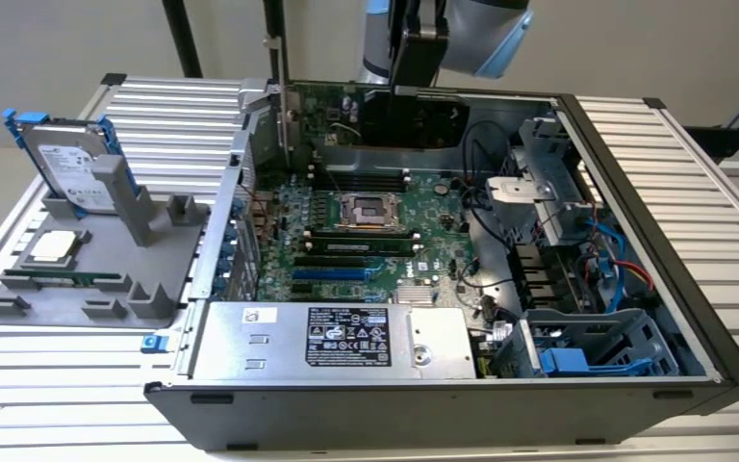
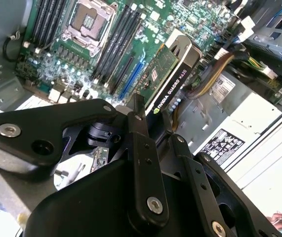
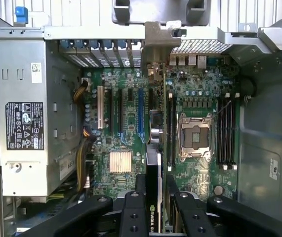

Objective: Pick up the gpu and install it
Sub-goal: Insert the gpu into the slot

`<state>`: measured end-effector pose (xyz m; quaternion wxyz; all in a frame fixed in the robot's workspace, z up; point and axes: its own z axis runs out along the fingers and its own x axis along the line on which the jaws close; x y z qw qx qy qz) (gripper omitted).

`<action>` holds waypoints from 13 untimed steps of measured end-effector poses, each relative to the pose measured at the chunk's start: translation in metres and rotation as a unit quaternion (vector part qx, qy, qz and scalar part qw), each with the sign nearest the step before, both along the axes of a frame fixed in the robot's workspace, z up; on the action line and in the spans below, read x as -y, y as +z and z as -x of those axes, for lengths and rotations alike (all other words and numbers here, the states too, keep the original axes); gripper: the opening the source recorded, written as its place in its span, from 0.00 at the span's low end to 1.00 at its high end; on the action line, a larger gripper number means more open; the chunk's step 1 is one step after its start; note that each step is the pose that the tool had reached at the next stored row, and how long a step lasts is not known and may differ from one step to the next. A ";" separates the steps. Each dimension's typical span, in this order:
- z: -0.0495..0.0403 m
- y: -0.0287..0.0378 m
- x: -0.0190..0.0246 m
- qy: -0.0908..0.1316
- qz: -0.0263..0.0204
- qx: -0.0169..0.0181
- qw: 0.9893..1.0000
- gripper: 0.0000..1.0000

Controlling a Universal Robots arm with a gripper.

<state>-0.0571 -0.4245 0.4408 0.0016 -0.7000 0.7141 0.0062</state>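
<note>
- Green board on one face, black shroud on the other: carrying the gpu (image 2: 166, 74) edge-down inside the open case (image 1: 408, 419), over the motherboard (image 3: 126, 123).
- Clamping the card's two flat faces with the end effector (image 3: 154, 183), fingers (image 3: 133, 207) pressing in from either side; probably gripping up high so as to be leaving the lower connector edge free.
- Hovering rather than seating: in the second wrist view, floating clear of the board and touching no slot.
- Running lengthwise parallel to the expansion slots (image 3: 141, 111) in the first wrist view, with the processor socket (image 3: 195, 138) off to one side; likely being held square to the slots for alignment.
- Sitting well apart from the power supply (image 3: 27, 118) and its cable bundle, so nothing snagging.
- Reaching in from above near the far end of the case in the exterior view.
- Leaving alone, at the exterior view's left, the hard drive (image 1: 68, 164) standing in its grey holder (image 1: 88, 289) on the surface (image 1: 716, 183).
</note>
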 end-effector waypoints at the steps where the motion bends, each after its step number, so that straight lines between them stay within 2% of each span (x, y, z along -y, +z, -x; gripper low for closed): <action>1: 0.0000 -0.0003 0.0000 0.000 0.000 0.000 1.000 0.00; 13: 0.0000 -0.0051 0.0000 0.000 0.000 0.001 1.000 0.00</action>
